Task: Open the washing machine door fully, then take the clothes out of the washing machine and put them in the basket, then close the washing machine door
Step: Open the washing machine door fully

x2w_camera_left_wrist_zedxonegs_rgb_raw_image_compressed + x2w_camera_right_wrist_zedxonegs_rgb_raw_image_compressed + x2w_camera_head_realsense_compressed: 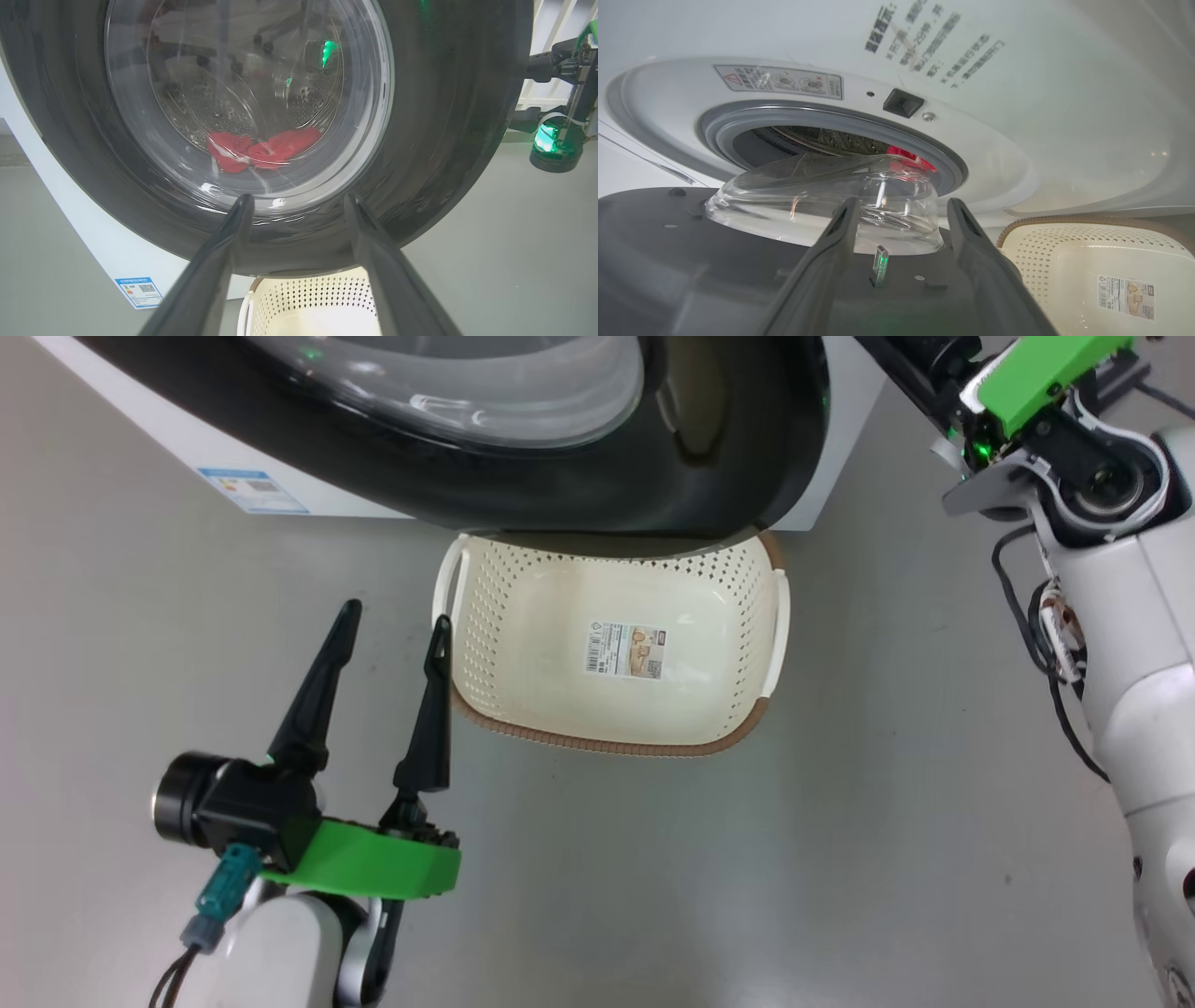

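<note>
The washing machine door (597, 476) stands partly open, its black rim hanging over the far end of the basket (607, 733). Red clothes (261, 149) lie low in the drum, seen through the door's glass; a red patch of the clothes (908, 156) also shows past the grey ring. My left gripper (395, 614) is open and empty, just left of the basket and pointing at the door (444, 116). My right gripper (902, 201) is open at the inner side of the door (668, 261), its fingers either side of the latch tongue, by the glass bowl (822, 205).
The white washing machine (1017, 70) takes up the back, with a blue label (250, 490) low on its front. The basket (1064, 252) holds only a paper label. My right arm (1111, 569) reaches in from the upper right. Grey floor lies all around.
</note>
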Controlling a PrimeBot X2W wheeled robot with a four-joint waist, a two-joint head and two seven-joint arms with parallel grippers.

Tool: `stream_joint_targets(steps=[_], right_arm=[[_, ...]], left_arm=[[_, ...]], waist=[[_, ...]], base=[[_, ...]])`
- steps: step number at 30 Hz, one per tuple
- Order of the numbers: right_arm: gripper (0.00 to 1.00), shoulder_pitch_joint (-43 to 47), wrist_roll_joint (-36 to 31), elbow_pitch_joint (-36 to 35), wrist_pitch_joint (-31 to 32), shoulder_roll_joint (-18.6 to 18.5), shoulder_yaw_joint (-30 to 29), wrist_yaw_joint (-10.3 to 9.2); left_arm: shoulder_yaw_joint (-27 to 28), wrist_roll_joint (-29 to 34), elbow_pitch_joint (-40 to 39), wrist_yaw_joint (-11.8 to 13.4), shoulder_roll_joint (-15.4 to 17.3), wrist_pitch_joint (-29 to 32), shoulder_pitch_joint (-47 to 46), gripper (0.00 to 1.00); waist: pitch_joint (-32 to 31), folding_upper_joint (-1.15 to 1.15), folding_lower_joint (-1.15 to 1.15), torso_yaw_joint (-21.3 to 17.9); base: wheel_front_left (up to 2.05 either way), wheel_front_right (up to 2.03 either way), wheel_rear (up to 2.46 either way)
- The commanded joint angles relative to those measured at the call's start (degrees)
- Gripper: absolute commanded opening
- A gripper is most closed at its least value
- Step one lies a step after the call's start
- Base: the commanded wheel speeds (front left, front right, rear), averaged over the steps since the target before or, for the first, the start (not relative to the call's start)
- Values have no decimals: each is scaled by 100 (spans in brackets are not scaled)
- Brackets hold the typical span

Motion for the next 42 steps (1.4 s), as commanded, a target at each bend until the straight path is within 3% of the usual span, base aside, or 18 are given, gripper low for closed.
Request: stream_joint_targets(steps=[1, 7, 14, 21, 25, 32, 42], right_arm=[[100, 170, -122, -156, -382, 99, 22, 21], [100, 746, -868, -504, -1968, -98, 370, 21], [100, 1391, -1933, -910, -3721, -536, 1371, 21], [100, 1712, -2844, -921, -4425, -845, 1908, 21], [100, 2051, -3829, -1473, -4440, -817, 1175, 21], [100, 3135, -5435, -2760, -4442, -374, 60, 21], [100, 4156, -6197, -3921, -4443, 37, -719, 21]], left_arm=[[229, 20, -124, 46, 105, -44, 147, 100], [359, -47, -158, 37, 105, -44, 195, 100], [429, -87, -109, 24, 105, -44, 193, 100], [507, -126, -81, 23, 105, -44, 195, 100], [549, -163, -82, 26, 105, -44, 188, 100], [629, -237, -159, 51, 105, -44, 219, 100], [677, -248, -371, 31, 105, -44, 261, 100]], waist=[[-24, 0, 0, -74], [-68, 0, 0, -256], [-134, 0, 0, -392], [-170, 0, 0, -474], [-172, 0, 0, -505], [-206, 0, 0, -543], [-206, 0, 0, -560]], base=[[0, 0, 0], [0, 0, 0], [0, 0, 0], [0, 0, 0], [0, 0, 0], [0, 0, 0], [0, 0, 0]])
